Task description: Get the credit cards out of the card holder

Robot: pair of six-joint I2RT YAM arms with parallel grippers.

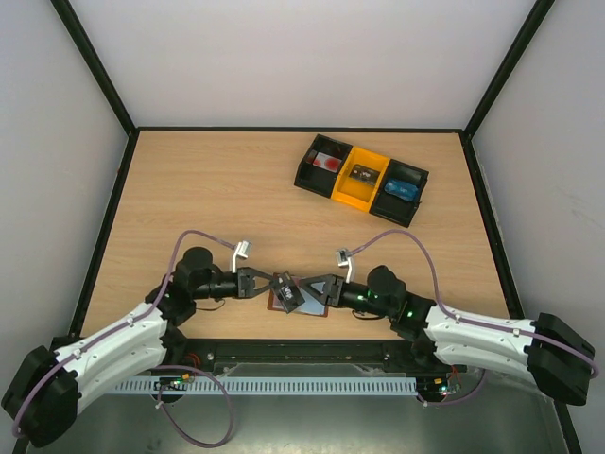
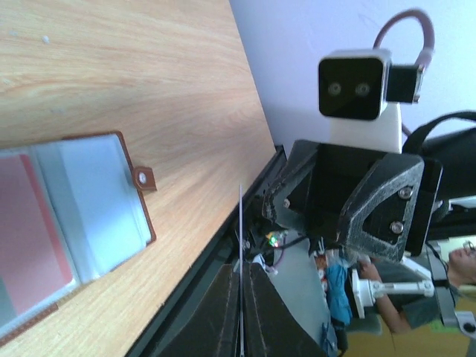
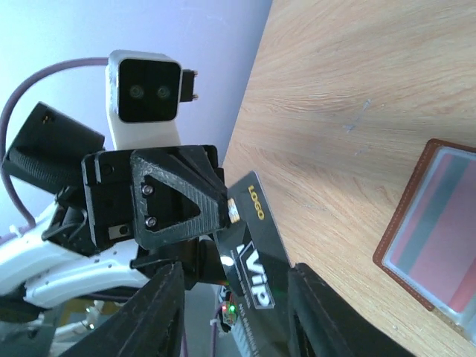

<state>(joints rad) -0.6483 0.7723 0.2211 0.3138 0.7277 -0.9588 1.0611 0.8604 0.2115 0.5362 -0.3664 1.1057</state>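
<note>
Near edge of the table (image 1: 208,199), centre: both arms reach inward and their grippers meet tip to tip.

Left gripper (image 1: 272,284): clamped on a credit card (image 3: 256,253). In its own wrist view the card runs edge-on as a thin line pinched between the two fingers. From the right wrist the card's face shows dark, with white "ViP" lettering and a yellow "LOGO" mark. It is held off the table and tilted.

Right gripper (image 1: 312,286): jaws stand apart, one finger on either side of the same card. No squeeze on it is visible, so it reads as released.

Card holder (image 2: 89,201): lies open flat on the wood just under and beside the two grippers, inside face up. It has a brown border and a pale grey-blue pocket next to a reddish panel. The snap tab (image 2: 143,178) sticks out from one side. Neither gripper touches the holder.

Far right of the table, well apart from the arms: black-and-yellow tray of bins (image 1: 357,200), set at an angle, with small items in its compartments.
</note>
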